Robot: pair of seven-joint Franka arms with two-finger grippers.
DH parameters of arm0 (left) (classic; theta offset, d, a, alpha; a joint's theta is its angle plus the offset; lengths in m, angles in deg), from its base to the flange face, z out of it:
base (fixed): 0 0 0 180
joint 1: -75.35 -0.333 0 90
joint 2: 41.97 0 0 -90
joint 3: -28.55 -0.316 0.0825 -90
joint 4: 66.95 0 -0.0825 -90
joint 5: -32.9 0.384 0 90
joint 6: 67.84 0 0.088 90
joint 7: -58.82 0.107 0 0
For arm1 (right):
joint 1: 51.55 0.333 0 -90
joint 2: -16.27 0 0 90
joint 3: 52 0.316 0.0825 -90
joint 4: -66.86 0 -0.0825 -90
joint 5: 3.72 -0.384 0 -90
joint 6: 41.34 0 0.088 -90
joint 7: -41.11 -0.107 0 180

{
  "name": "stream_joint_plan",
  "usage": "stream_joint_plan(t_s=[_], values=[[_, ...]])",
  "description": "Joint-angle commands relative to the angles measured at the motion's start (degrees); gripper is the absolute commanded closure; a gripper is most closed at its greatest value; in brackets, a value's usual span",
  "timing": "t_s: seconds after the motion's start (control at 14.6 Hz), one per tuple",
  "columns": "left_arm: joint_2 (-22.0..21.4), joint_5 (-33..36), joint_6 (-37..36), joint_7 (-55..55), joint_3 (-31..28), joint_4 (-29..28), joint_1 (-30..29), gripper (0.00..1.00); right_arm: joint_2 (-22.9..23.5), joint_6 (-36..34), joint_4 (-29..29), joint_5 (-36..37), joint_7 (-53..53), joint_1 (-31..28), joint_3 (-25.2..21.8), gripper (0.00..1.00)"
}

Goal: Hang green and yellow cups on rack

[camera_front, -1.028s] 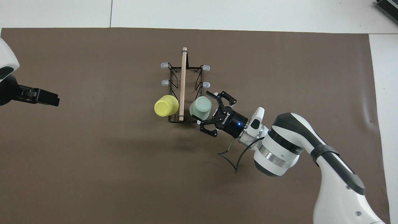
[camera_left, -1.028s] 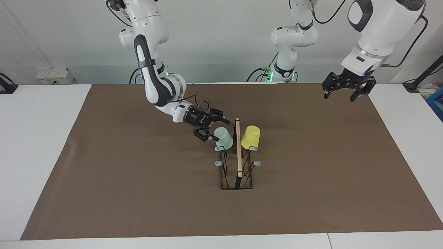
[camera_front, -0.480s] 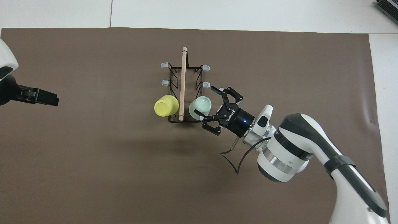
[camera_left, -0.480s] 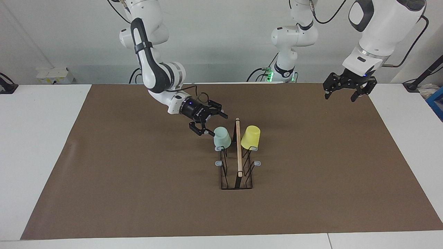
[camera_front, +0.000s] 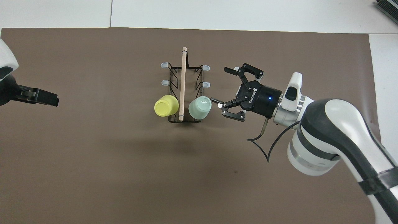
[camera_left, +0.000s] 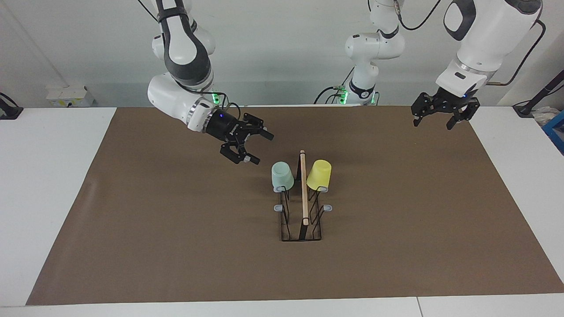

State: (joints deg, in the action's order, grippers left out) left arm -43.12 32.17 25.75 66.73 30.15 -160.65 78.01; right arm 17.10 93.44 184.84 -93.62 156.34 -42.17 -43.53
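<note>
On the brown mat [camera_left: 176,229], rack [camera_left: 303,207] with both cups; right pincer [camera_left: 253,147] wide, left pincer [camera_left: 436,119] wide, aloft.

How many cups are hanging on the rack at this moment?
2. The green cup and the yellow cup sit upside down on the rack, at its end nearer the robots, one on each side of the wooden rod. None seems hidden.

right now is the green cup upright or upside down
Upside down: the green cup sits mouth-down on the rack, closed base up, apart from the open right gripper.
</note>
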Motion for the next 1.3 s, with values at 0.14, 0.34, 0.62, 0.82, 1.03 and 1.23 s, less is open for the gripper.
stream_joint_plan(t_s=[0.14, 0.34, 0.62, 0.82, 1.03, 1.23], values=[[-1.74, 0.9, -0.16, -0.52, -0.1, -1.84, 0.15, 0.0, -1.0, -15.21, -4.41, 24.44, -14.55, -7.25, -0.21, 0.0], [-1.74, 0.9, -0.16, -0.52, -0.1, -1.84, 0.15, 0.0, -0.91, -24.71, -9.96, 41.42, -25.02, -9.99, -0.21, 0.0], [-1.74, 0.9, -0.16, -0.52, -0.1, -1.84, 0.15, 0.0, -1.88, -28.52, -10.32, 52.77, -30.13, -10.17, -0.21, 0.0], [-1.74, 0.9, -0.16, -0.52, -0.1, -1.84, 0.15, 0.0, -2.41, -29.75, -11.28, 65.08, -41.09, -9.48, 0.14, 0.0], [-1.74, 0.9, -0.16, -0.52, -0.1, -1.84, 0.07, 0.0, -2.5, -31.85, -11.72, 70.64, -53.4, -9.03, 0.05, 0.0], [-1.74, 0.9, -0.25, -0.52, -0.1, -1.84, -0.02, 0.0, -2.41, -33.61, -12.16, 72.49, -66.75, -9.73, -0.21, 0.0]])
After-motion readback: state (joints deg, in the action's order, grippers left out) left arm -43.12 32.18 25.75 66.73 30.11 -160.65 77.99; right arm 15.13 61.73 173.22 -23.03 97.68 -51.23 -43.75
